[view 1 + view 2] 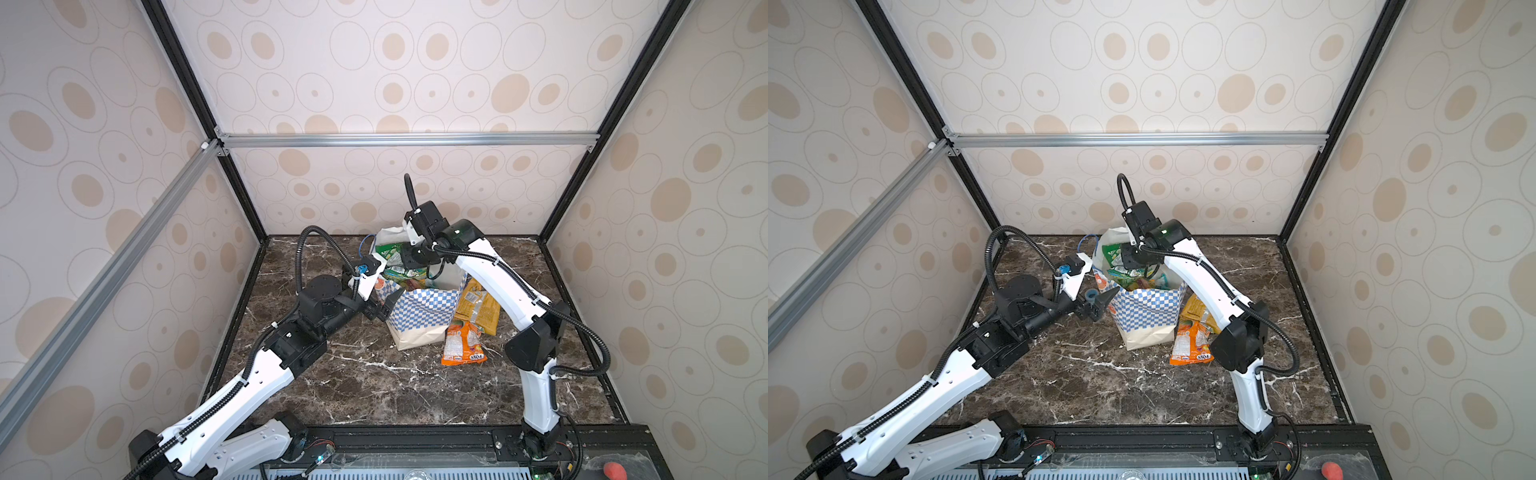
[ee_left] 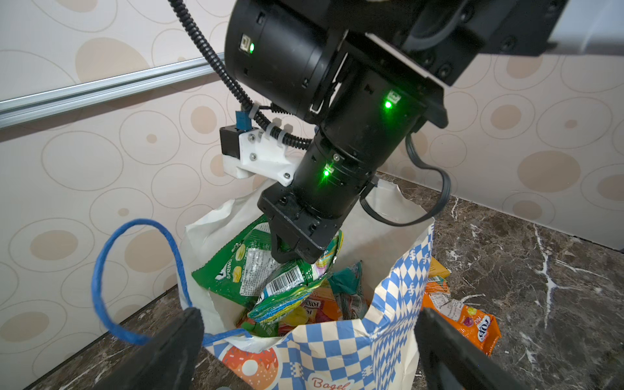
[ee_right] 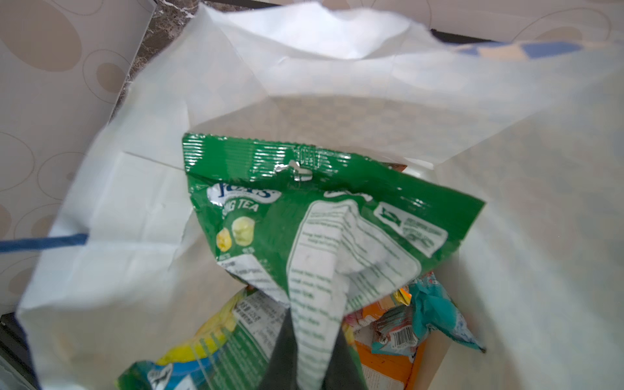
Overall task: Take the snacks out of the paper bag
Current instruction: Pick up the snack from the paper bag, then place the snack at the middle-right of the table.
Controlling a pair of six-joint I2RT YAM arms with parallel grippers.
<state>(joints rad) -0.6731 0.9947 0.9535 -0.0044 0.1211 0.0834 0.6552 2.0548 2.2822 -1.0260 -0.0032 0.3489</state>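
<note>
Tall white paper bag with a blue-and-white checkered band (image 1: 419, 316) stands open at the centre of both top views, on the dark marble tabletop (image 1: 374, 386). Right gripper (image 2: 291, 260) is inside the bag's mouth, jaws nearly together, pinching a crinkly green foil packet (image 3: 304, 202) that sits above the other packets inside. Left gripper (image 1: 386, 307) has its jaws wide apart and holds nothing; it is at the bag's left side, contact unclear. 2 packets lie on the table just right of the bag: an orange foil packet (image 1: 463, 345) and a yellow-orange foil packet (image 1: 478, 309).

paper bag (image 1: 419, 311): matt, creased paper | green packet (image 3: 304, 202): glossy crinkled foil | tabletop (image 1: 374, 386): smooth, marble-look
</note>
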